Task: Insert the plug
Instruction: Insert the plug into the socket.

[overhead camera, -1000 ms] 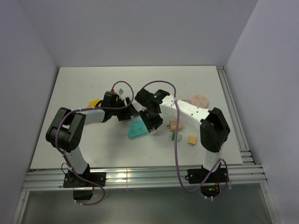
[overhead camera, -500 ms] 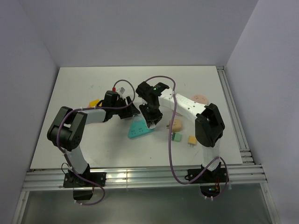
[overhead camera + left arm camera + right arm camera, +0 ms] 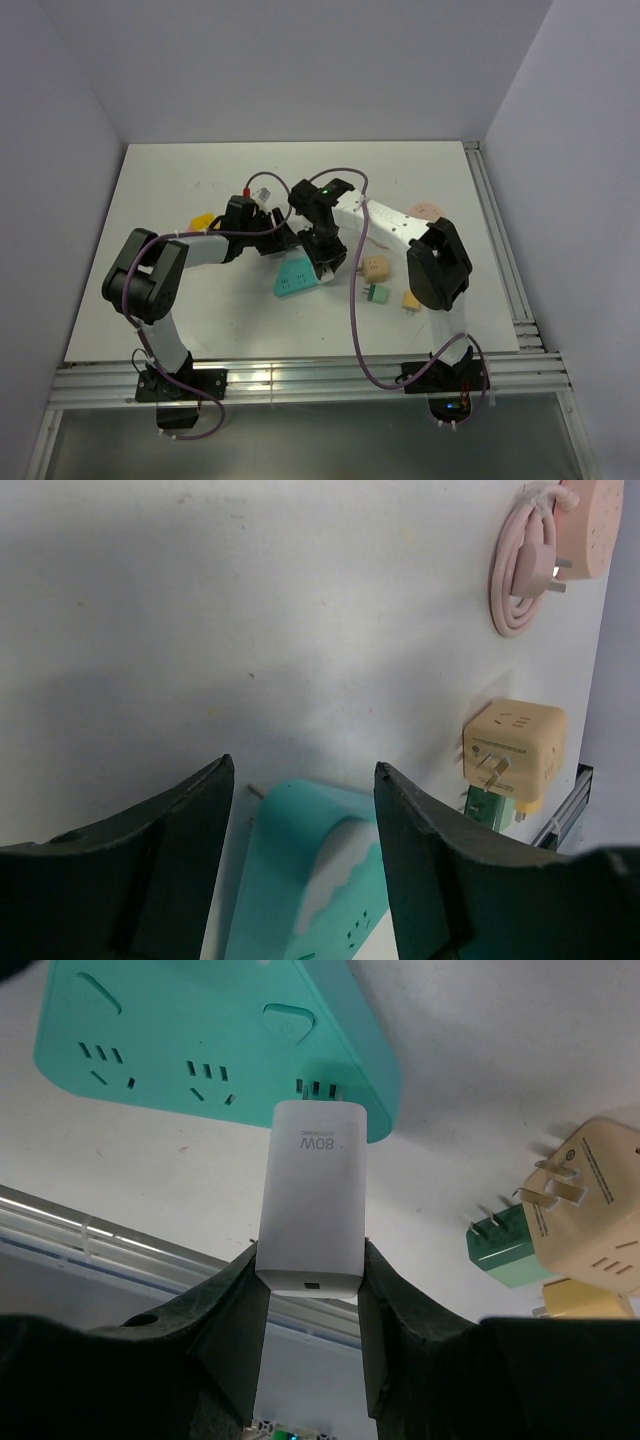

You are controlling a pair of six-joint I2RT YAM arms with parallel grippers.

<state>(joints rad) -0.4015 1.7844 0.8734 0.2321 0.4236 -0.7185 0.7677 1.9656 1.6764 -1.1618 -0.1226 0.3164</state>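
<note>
A teal power strip (image 3: 296,277) lies mid-table; it also shows in the left wrist view (image 3: 300,880) and the right wrist view (image 3: 210,1040). My right gripper (image 3: 310,1260) is shut on a white 80W charger plug (image 3: 312,1200), above the strip's right end in the top view (image 3: 326,255). The plug's front end meets the strip's rightmost socket (image 3: 315,1088); its prongs are hidden, so I cannot tell whether they are in. My left gripper (image 3: 305,780) is open, with its fingers to either side of the strip's far end (image 3: 283,240).
A beige cube adapter (image 3: 374,267), a green plug (image 3: 377,293) and a yellow plug (image 3: 411,299) lie right of the strip. A pink round socket with coiled cable (image 3: 427,211) lies at the far right. A yellow object (image 3: 203,220) lies at the left.
My right gripper has carried the white plug a little left and farther back along the strip's right end, and the right arm's elbow has swung left. The left gripper has barely moved.
</note>
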